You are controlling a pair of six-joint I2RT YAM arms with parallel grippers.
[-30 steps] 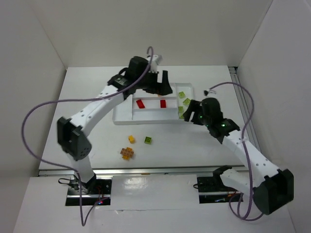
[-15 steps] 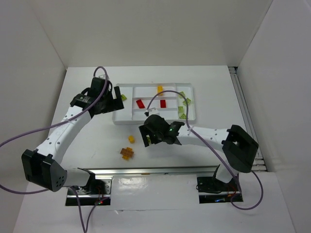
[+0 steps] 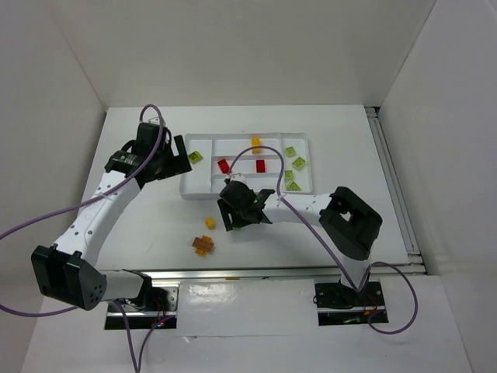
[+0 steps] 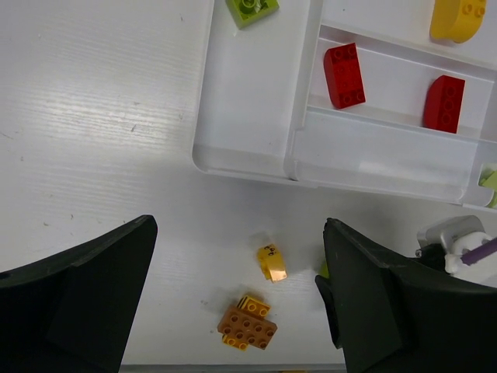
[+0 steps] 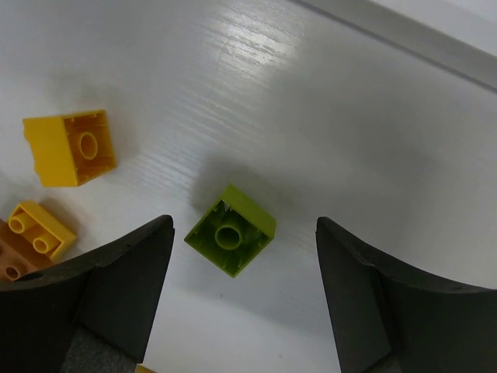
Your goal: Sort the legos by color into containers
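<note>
The white tray holds two red bricks, a yellow brick and several green bricks in separate compartments. On the table in front lie a small yellow brick and an orange-yellow cluster. My right gripper is open and low over a green brick, which lies studs-down between the fingers, untouched. My left gripper is open and empty at the tray's left end. Its wrist view looks down on the tray, the yellow brick and the cluster.
The right wrist view shows the yellow brick and the cluster left of the green brick. White walls enclose the table on three sides. A metal rail runs along the near edge. Purple cables loop off both arms.
My left arm has pulled back from over the tray to its left end. My right arm has swung from the tray's right end down to the green brick on the table.
</note>
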